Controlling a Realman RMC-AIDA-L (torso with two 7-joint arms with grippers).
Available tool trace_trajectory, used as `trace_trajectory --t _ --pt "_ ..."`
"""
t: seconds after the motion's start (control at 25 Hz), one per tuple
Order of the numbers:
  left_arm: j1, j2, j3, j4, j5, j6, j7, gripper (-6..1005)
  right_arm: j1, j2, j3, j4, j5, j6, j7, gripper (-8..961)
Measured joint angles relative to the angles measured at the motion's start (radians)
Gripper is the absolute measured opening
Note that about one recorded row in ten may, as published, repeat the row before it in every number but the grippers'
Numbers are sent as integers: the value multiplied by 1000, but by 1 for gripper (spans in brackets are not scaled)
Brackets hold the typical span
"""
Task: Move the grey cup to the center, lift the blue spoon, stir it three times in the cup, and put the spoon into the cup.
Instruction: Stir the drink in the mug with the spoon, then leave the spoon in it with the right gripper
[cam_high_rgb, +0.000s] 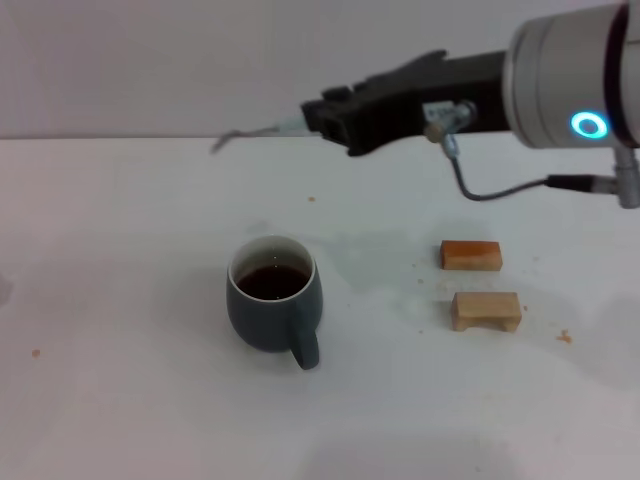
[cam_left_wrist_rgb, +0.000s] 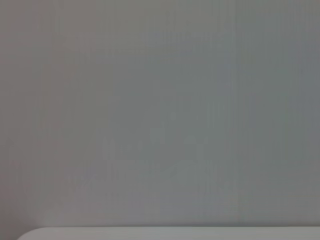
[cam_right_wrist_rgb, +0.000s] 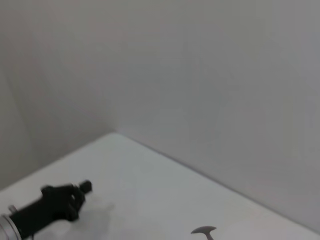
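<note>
The grey cup (cam_high_rgb: 273, 300) stands near the table's middle, handle toward the front, with dark brown liquid inside. High over the far part of the table, my right gripper (cam_high_rgb: 314, 118) is shut on the blue spoon (cam_high_rgb: 262, 131). The spoon sticks out level to the left, and its metal bowl (cam_high_rgb: 222, 142) hangs behind and above the cup, well clear of it. In the right wrist view the spoon's bowl (cam_right_wrist_rgb: 204, 231) shows, against the table. A dark gripper (cam_right_wrist_rgb: 60, 202), seemingly my left one, rests low on the table far off.
Two small wooden blocks, an orange-brown one (cam_high_rgb: 470, 254) and a pale one (cam_high_rgb: 485, 310), lie right of the cup. A few crumbs (cam_high_rgb: 564, 337) dot the white table (cam_high_rgb: 120, 400). A grey wall rises behind the table's far edge.
</note>
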Motion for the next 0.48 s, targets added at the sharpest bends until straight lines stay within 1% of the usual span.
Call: trace_trajectory --t 0.12,0.48 --pt "0 0 -1 0 0 0 0 -2 -5 0 18 -1 0 62 1 155" --pt "-6 0 -3 0 0 0 0 -2 -13 1 20 -1 13 114 1 155"
